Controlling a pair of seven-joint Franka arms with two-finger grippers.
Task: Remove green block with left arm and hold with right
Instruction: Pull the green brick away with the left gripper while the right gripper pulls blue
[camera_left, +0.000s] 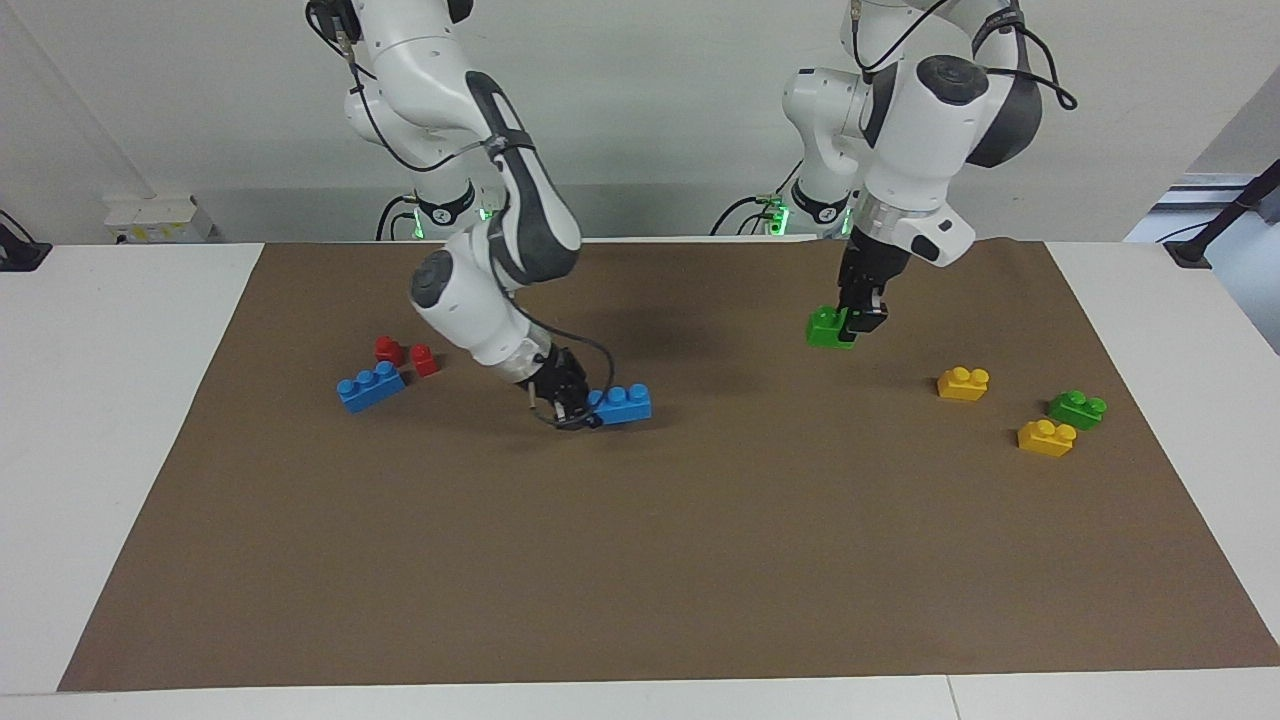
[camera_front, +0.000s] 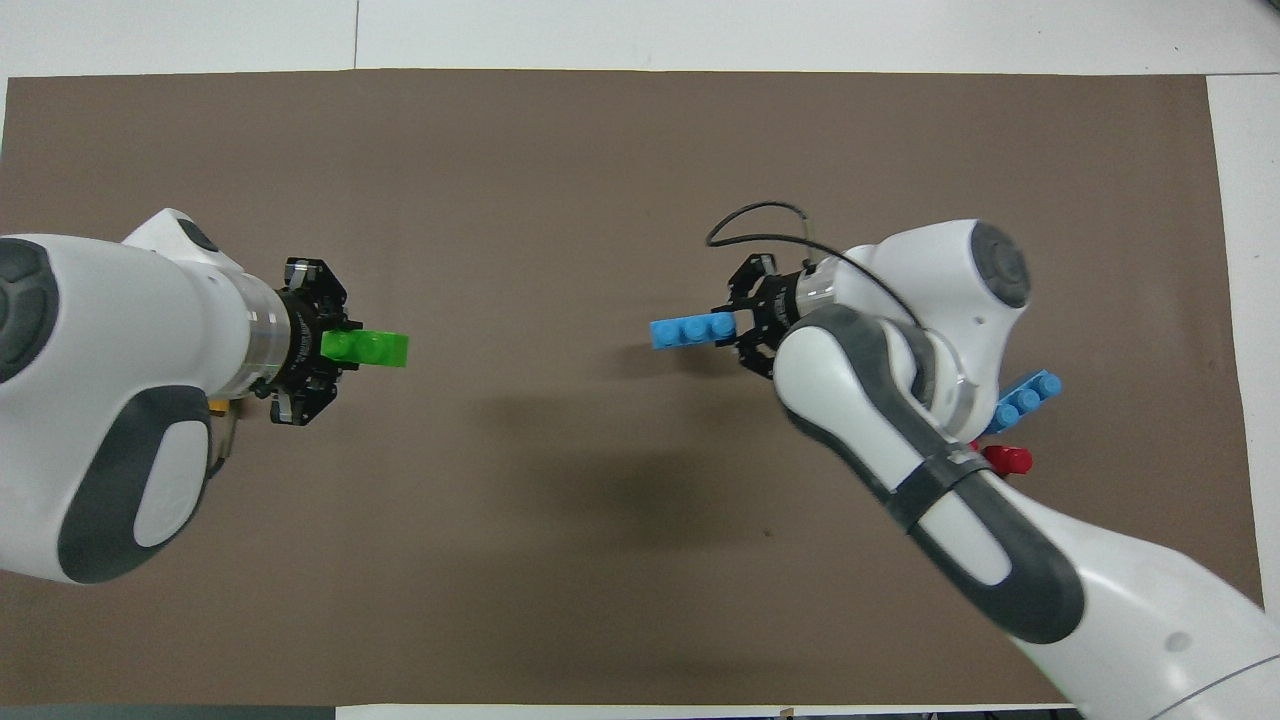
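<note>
Green block (camera_left: 829, 328), a light, rigid, smooth plastic brick, hangs pinched by one end in the left end effector (camera_left: 862, 322). It likely handles best by its flat sides. The right end effector (camera_left: 572, 412) pinches a blue three-stud brick (camera_left: 622, 403) above the table (camera_left: 640, 560).

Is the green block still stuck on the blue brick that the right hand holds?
No: the green block is in the left hand, apart from the blue brick that the right hand grips.

Glossy plastic green block (camera_left: 828, 328), matt brown paper-like mat (camera_left: 640, 560), smooth white table (camera_left: 110, 400)
</note>
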